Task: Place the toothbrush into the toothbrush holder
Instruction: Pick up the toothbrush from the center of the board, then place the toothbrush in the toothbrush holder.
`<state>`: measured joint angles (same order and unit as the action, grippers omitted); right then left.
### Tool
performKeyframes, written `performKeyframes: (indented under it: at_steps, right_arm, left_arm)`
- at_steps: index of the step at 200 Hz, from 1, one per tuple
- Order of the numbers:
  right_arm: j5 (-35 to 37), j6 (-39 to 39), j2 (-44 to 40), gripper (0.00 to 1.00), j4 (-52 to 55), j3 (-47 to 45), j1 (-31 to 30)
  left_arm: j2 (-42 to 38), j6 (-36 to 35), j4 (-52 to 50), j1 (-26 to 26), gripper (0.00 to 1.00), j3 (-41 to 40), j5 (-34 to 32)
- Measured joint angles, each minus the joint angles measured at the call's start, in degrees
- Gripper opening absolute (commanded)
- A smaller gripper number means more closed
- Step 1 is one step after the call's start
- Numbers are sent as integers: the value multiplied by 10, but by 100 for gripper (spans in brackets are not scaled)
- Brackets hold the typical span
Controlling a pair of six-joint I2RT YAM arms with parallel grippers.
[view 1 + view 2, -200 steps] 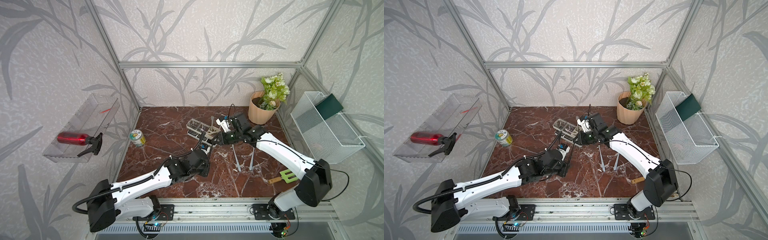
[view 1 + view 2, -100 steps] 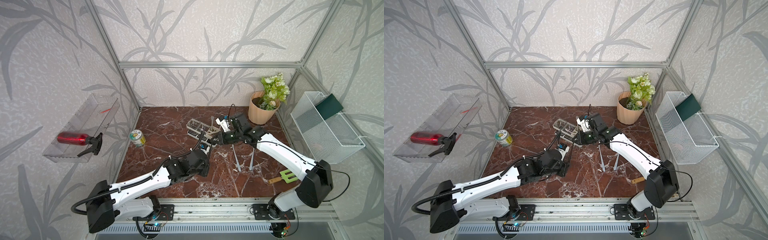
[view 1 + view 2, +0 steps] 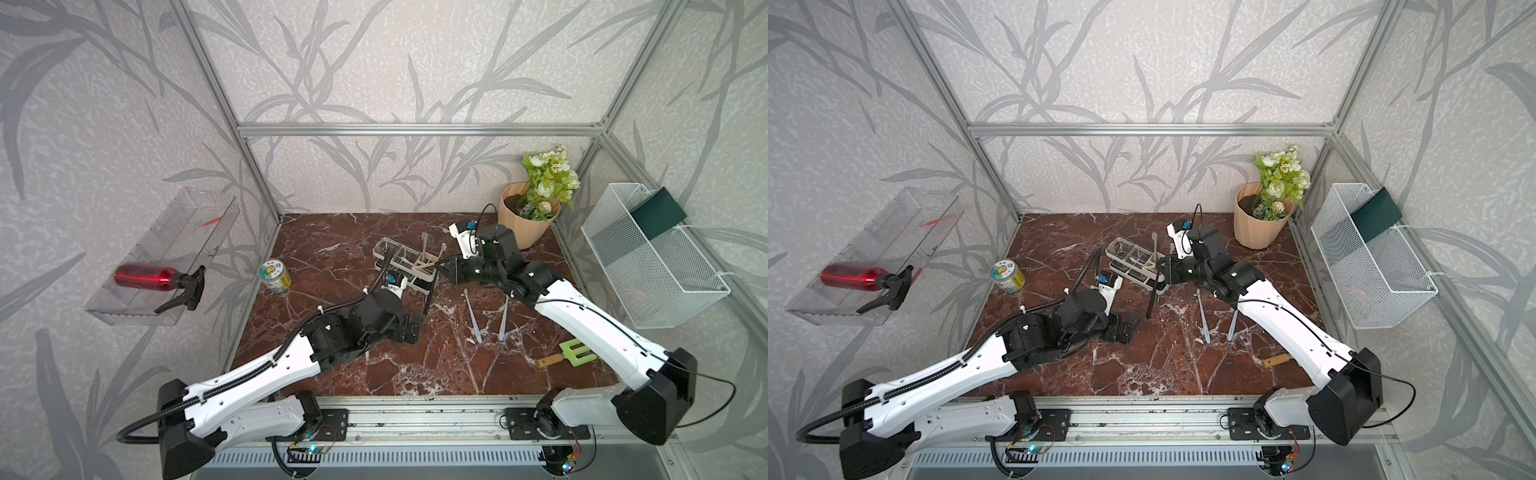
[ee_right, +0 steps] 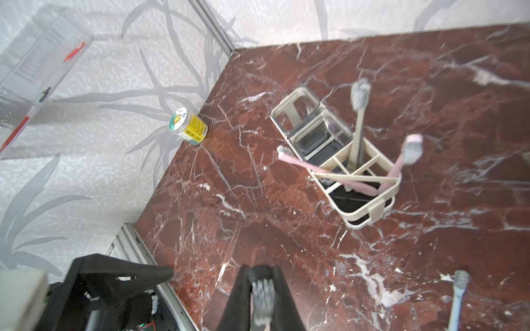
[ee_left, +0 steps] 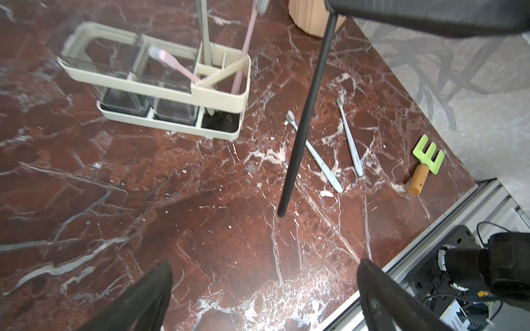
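the black toothbrush point(image 5: 305, 120) is gripped at its bristle end by the right gripper point(image 4: 261, 298), whose fingers are clamped tight on the head. the handle is hung downward at a slight tilt, just beside the divider end of the toothbrush holder point(image 5: 160, 90) and outside its frame. whether the lower tip is touching the marble tabletop point(image 5: 143, 186) cannot be told. the left gripper point(image 5: 263, 263) is spread wide, nothing is held between its fingers, and it is positioned high over the tabletop, apart from the handle. in both top views the holder is seen standing near the middle of the tabletop, between the two arms. three toothbrushes are lodged in its divider section: a grey toothbrush point(image 4: 358, 126) nearly upright and two pink toothbrushes point(image 4: 298, 162) leaning. two pale blue toothbrushes point(image 5: 321, 163) are laid flat on the tabletop near the hanging handle, and a green rake point(image 5: 428, 156) is seen beyond them.
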<state>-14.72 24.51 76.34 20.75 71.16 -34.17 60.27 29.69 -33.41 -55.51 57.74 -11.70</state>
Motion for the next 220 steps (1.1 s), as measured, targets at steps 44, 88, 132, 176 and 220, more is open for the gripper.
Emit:
performKeyframes:
  at_steps: [44, 88, 132, 176, 220]
  right_arm:
    - [75, -39, -11, 0, -78, -11, -5]
    - [160, -113, -28, 0, -171, -43, -44]
    - [198, -169, -24, 0, -264, -73, -57]
    - [216, -185, 29, 0, -287, -71, -57]
    - [230, -189, 70, 0, -292, -69, -57]
  left_arm:
    - [7, 0, -84, 93, 99, 71, -75]
    - [11, 24, -126, 202, 99, 54, -113]
    - [-14, 36, -126, 227, 99, 19, -123]
    - [-29, 37, -125, 228, 99, 17, -125]
    - [-31, 39, -124, 229, 99, 14, -125]
